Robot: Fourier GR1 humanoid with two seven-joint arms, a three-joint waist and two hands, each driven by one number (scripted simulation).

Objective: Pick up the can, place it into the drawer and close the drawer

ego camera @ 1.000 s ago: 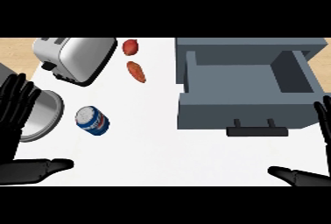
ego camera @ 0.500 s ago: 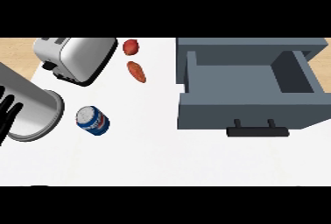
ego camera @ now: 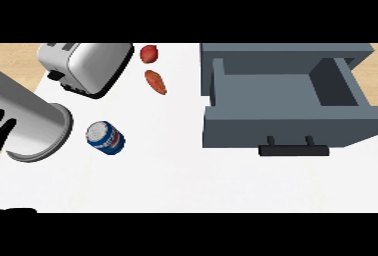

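The left hand (ego camera: 6, 131) is showing only as dark fingers at the left edge, grip unclear; the right hand is showing nowhere; the blue cylindrical can (ego camera: 105, 138) is standing untouched at centre left; the grey open drawer (ego camera: 284, 131) is waiting empty at right.

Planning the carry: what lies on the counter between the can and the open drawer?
Nothing: in the head view, only bare white counter separates the can from the drawer.

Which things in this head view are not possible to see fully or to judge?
- Left hand: only black fingertips show at the left edge; the rest is out of view.
- Right hand: not in view.
- Can: label too small to read.
- Drawer: right side cut by the edge.
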